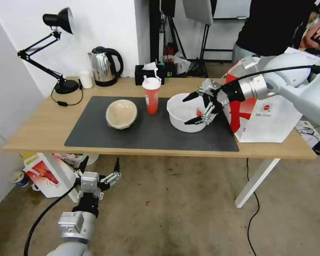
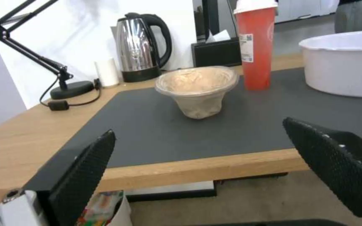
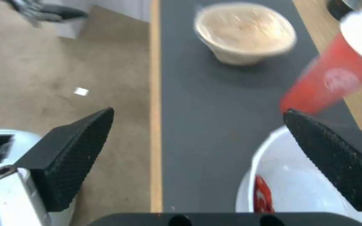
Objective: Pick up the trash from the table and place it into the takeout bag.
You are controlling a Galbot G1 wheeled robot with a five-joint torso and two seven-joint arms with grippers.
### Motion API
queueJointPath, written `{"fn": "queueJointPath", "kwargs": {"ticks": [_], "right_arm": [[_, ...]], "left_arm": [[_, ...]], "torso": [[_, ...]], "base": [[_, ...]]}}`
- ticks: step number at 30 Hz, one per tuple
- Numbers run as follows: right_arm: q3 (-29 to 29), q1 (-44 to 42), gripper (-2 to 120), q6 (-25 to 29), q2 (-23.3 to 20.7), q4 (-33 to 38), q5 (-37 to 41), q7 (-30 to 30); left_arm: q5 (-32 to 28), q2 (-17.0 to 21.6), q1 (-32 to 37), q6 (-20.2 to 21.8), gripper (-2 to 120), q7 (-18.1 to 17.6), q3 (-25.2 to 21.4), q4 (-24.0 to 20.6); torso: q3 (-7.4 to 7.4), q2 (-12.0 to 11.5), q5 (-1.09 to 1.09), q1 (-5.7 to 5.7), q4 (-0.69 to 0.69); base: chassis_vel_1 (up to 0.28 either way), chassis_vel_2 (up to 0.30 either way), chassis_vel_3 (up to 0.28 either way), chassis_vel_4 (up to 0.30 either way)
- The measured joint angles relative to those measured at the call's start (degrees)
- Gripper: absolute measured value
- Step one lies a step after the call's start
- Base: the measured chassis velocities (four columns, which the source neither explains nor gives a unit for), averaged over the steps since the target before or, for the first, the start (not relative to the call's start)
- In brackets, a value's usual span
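The right gripper hangs over the white plastic bowl, jaws spread wide and pointing toward the robot's left, one tip above the bowl's far rim and one at its near wall, gripping nothing. From the right wrist view the bowl with its red scraps sits under one finger while the other hangs out past the bench's front edge, so the bowl looks off-centre between them; as I judge it, the grasp hinges on bringing the near wall between the jaws. The takeout bag stands just behind that arm at the right end of the bench, so this arm is the nearer one. On the dark mat to the bowl's left stand the red cup and, farther left, the tan paper bowl, tilted; both are apart from the white bowl (the cup is closest and could be brushed). The left gripper waits in front of the bench's front edge, jaws spread, empty.
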Motion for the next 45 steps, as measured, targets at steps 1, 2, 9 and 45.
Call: {"fn": "queueJointPath", "kwargs": {"ticks": [1, 2, 9, 45], "right_arm": [[-0.69, 0.01, 100, -0.75, -0.29, 0.79, 0.12, 3.39], [-1.1, -0.04, 100, -1.38, -0.42, 1.28, 0.21, 5.87], [-2.94, -1.69, 100, -6.82, -0.77, 4.85, 6.03, 26.08], [-5.68, -3.04, 100, -13.68, 3.6, 7.91, 13.08, 40.68]], "left_arm": [[0.0, 0.0, 0.0, 0.0, 100, 0.0, 0.0, 0.0], [0.0, 0.0, 0.0, 0.0, 100, 0.0, 0.0, 0.0], [0.0, 0.0, 0.0, 0.0, 100, 0.0, 0.0, 0.0], [0.0, 0.0, 0.0, 0.0, 100, 0.0, 0.0, 0.0]], "torso": [[0.0, 0.0, -0.01, 0.0, 0.0], [0.0, 0.0, -0.01, 0.0, -0.01], [0.0, 0.0, 0.0, 0.0, 0.01], [0.0, 0.0, 0.0, 0.0, 0.01]], "base": [[0.0, 0.0, 0.0, 0.0], [0.0, 0.0, 0.0, 0.0], [0.0, 0.0, 0.0, 0.0], [0.0, 0.0, 0.0, 0.0]]}}
